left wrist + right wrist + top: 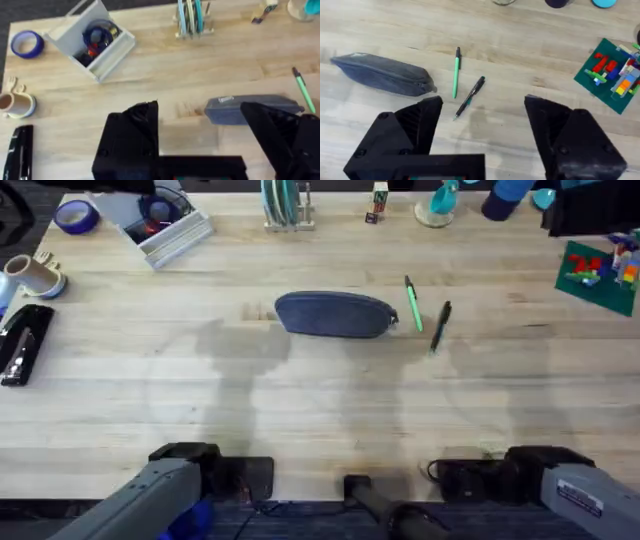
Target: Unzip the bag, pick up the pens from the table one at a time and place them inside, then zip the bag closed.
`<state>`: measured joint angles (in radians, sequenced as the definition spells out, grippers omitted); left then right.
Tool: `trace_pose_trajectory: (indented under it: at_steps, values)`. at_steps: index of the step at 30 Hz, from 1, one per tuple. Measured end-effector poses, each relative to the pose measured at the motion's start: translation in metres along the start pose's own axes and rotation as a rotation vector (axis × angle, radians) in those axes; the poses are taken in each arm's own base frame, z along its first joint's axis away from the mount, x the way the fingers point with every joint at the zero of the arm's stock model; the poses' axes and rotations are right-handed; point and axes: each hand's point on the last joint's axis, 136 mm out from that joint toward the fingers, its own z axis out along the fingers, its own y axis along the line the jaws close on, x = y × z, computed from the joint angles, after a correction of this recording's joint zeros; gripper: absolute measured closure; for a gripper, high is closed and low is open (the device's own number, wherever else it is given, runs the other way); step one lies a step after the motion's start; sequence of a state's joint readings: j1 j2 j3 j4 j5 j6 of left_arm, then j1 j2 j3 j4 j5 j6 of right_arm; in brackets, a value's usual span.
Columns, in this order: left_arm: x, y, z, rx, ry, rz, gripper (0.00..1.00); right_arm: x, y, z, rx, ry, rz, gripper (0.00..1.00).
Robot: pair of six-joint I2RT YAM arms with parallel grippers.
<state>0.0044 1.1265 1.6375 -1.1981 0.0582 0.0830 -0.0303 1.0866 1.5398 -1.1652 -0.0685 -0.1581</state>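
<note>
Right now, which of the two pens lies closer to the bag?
The green pen. It lies just beside the right end of the bag, while the black pen lies farther right, on the green pen's far side.

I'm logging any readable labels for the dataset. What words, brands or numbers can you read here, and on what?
None can be read.
The bag has a small pale tag: too blurred.
The right arm carries a white sticker with print: too small.
The green pen and black pen: no visible print.
</note>
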Motion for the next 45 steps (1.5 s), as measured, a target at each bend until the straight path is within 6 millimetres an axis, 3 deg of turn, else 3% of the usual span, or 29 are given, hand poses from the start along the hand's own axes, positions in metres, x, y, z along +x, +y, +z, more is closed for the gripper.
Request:
trace_pose_trajectory:
  at_steps: [6,16,23,28,35,45]
  values:
    - [0.010,0.000,0.013,0.008,0.071,0.013,0.007,0.000,0.000,0.000,0.000,0.001,0.000,0.005]
    - [0.036,-0.015,0.047,0.154,0.234,0.335,0.007,0.000,0.000,0.000,0.000,0.001,0.000,0.005]
    - [0.047,-0.025,0.067,0.253,0.292,0.443,0.007,0.000,0.000,0.000,0.000,0.001,0.000,0.005]
    - [0.066,-0.039,0.067,0.402,0.339,0.618,0.007,0.000,0.000,0.000,0.000,0.001,0.000,0.005]
    - [0.072,-0.054,0.083,0.620,0.272,0.817,0.006,0.000,0.000,0.000,0.000,0.001,0.000,0.005]
    - [0.096,-0.060,0.109,0.901,0.238,0.913,0.004,0.000,0.000,0.000,0.000,0.002,0.000,0.005]
